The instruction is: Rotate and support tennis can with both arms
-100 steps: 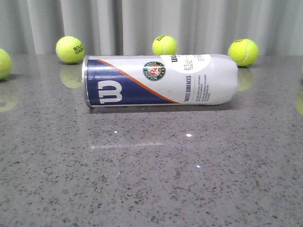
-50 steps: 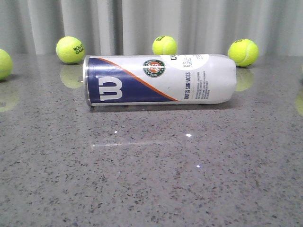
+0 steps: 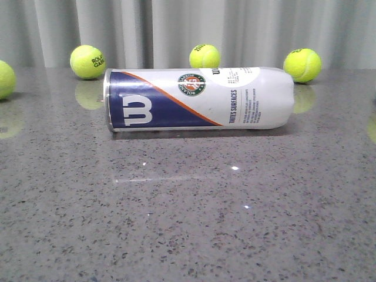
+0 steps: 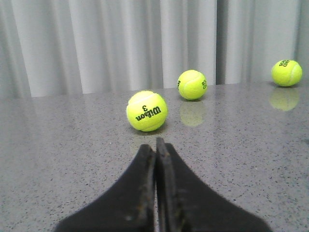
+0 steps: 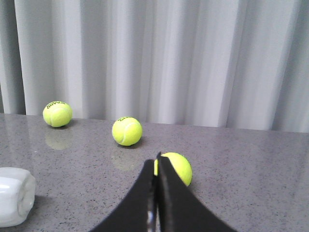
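The tennis can point(image 3: 200, 98) lies on its side on the grey speckled table, silver rim to the left, navy "W" panel, orange stripe and round emblem facing the front camera. Its white closed end also shows in the right wrist view point(image 5: 14, 195). No gripper shows in the front view. My left gripper point(image 4: 155, 145) is shut and empty above the table, short of a Wilson tennis ball point(image 4: 147, 110). My right gripper point(image 5: 155, 164) is shut and empty, with a tennis ball point(image 5: 177, 167) just beyond its tips.
Tennis balls lie along the table's far edge before a grey curtain: point(image 3: 88, 61), point(image 3: 204, 56), point(image 3: 302, 64), and one at the left edge point(image 3: 4, 79). Others show in the wrist views point(image 4: 192, 84), point(image 4: 287, 72), point(image 5: 127, 131), point(image 5: 57, 113).
The can has rolled slightly about its long axis; the "W" panel and emblem have shifted a little upward. No gripper has entered the front view.
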Available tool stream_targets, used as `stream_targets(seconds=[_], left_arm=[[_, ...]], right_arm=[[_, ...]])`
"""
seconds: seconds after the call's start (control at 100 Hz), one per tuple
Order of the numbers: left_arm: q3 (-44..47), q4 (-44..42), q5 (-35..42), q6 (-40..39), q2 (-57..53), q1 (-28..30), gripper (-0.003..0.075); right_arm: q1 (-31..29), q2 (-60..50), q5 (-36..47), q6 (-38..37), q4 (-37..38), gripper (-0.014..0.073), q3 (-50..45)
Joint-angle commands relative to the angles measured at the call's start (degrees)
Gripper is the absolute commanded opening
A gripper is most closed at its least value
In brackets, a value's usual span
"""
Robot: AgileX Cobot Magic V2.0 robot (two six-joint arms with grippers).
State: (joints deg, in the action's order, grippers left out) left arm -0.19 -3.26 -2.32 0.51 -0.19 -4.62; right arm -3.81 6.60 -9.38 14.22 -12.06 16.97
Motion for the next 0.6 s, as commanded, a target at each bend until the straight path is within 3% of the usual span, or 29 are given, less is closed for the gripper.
stream_targets(seconds=[0.0, 0.39, 0.59], left_arm=[[2.7, 0.2, 5.0, -0.5, -2.3, 0.1, -0.0021], [2.7, -0.3, 6.5, -0.5, -2.3, 0.2, -0.0021], [-2.0, 5.3, 4.5, -0.5, -2.2, 0.2, -0.0021]], right_arm=[[-0.3, 0.6, 4.0, 0.0, -0.5, -0.0068, 1.4], [-0.3, 0.6, 3.9, 0.0, -0.5, -0.0068, 1.4], [-0.3, 0.6, 3.9, 0.0, -0.5, -0.0068, 1.4]])
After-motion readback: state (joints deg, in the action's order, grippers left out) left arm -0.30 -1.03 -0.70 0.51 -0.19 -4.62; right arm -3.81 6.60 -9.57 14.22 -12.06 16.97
